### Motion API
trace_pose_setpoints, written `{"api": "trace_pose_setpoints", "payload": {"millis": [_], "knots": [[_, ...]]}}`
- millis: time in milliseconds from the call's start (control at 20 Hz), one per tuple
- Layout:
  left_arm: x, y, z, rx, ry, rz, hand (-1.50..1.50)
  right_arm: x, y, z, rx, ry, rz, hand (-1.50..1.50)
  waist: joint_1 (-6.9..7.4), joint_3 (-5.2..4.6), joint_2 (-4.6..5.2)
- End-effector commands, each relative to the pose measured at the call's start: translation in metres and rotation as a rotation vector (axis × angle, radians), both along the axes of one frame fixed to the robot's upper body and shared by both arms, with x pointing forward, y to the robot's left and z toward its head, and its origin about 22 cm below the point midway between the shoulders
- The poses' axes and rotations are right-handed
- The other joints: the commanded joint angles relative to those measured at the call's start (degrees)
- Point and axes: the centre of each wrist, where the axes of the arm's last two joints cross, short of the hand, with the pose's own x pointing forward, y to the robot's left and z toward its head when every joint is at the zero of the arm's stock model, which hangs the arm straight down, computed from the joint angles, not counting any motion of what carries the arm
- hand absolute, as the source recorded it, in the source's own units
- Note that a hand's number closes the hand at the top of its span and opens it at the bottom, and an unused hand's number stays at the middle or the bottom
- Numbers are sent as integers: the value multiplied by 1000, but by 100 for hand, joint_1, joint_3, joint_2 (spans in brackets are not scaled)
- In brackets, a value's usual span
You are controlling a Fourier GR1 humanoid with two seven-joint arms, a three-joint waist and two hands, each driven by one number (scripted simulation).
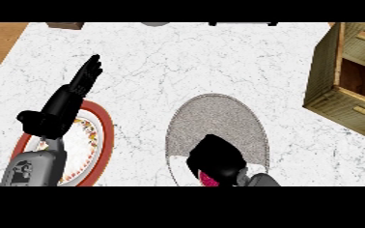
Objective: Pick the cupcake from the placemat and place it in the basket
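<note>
A grey oval placemat [217, 121] lies on the white marble counter, right of centre. My right hand [216, 158] sits over the mat's near end, fingers curled down round a cupcake [209, 178] of which only a patch of pink shows under the palm. A wooden basket [336, 77] with slatted sides stands at the right edge of the counter. My left hand [75, 94] rests open at the left with fingers straight and pointing away, above a plate.
A round plate [100, 140] with a red rim and floral border lies under my left forearm. Small objects show partly at the counter's far edge, one brown [65, 25] and one grey [153, 24].
</note>
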Motion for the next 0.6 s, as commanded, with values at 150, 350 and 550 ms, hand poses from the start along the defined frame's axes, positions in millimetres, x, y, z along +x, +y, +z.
{"api": "trace_pose_setpoints", "payload": {"millis": [150,350,550], "knots": [[-10,5,-7,14,6,5,0,-6,-7,-9,26,-119,70,150,17,34,45],[-9,4,-3,9,3,37,0,12,-48,12,-29,-109,-530,150,-233,27,-1],[-9,19,2,15,6,47,0,20,-84,35,-21,-162,-903,150,-247,25,3]]}}
